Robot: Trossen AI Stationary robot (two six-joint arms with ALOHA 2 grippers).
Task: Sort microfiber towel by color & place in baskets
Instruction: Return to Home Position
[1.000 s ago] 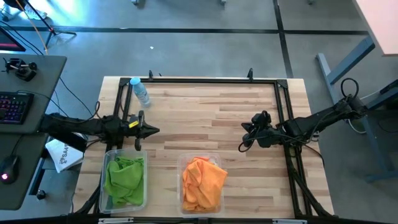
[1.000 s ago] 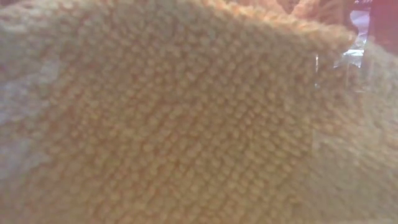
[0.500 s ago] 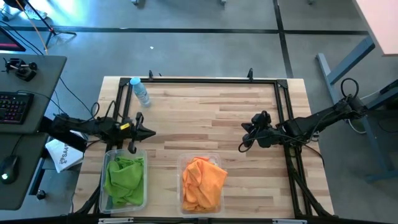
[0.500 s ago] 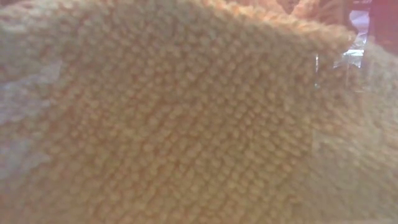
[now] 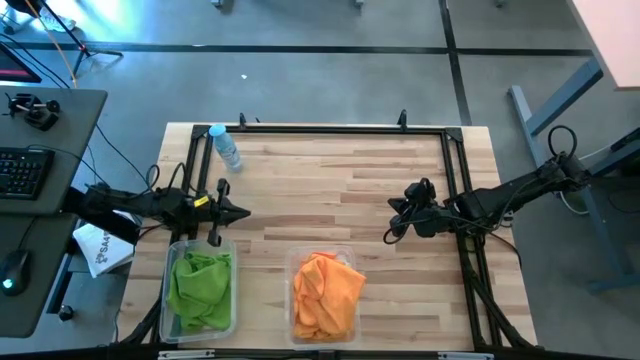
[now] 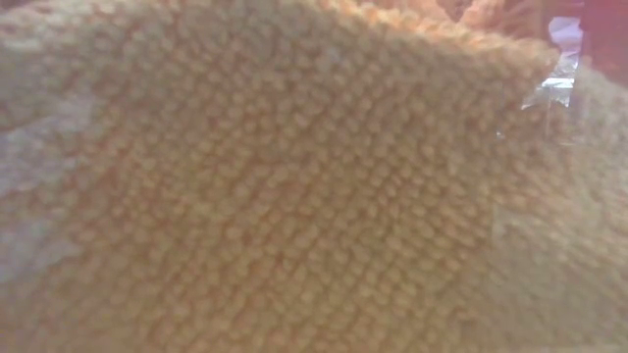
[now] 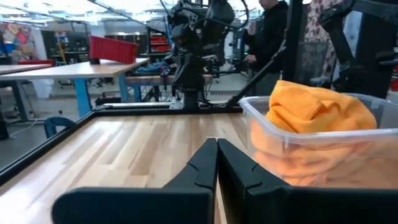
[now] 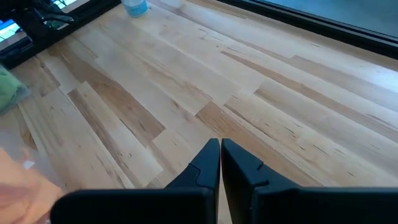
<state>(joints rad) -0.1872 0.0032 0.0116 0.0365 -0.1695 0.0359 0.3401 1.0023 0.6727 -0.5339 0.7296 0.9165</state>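
Note:
Green microfiber towels [image 5: 200, 288] lie heaped in the left clear tub [image 5: 232, 300]. Orange towels [image 5: 325, 293] fill the second tub [image 5: 296, 262] at the table's near middle, and also show in the left wrist view [image 7: 317, 121]. In the low view the orange cloth [image 6: 294, 196] pressed against the tub wall covers everything. My left gripper [image 5: 245, 212] is shut and empty, above the table just beyond the green tub's far end. My right gripper [image 5: 390, 237] is shut and empty too, over bare wood right of the orange tub.
A small clear water bottle [image 5: 226, 147] stands near the far left corner. A white packet [image 5: 100, 250] sits off the table's left edge. A black frame rail [image 5: 330, 130] runs around the table. Bare wood [image 5: 330, 195] spans the middle. A person [image 7: 273, 31] stands in the room behind.
My left gripper has drawn back a little toward the table's left edge and then kept still. The towels and tubs have not moved.

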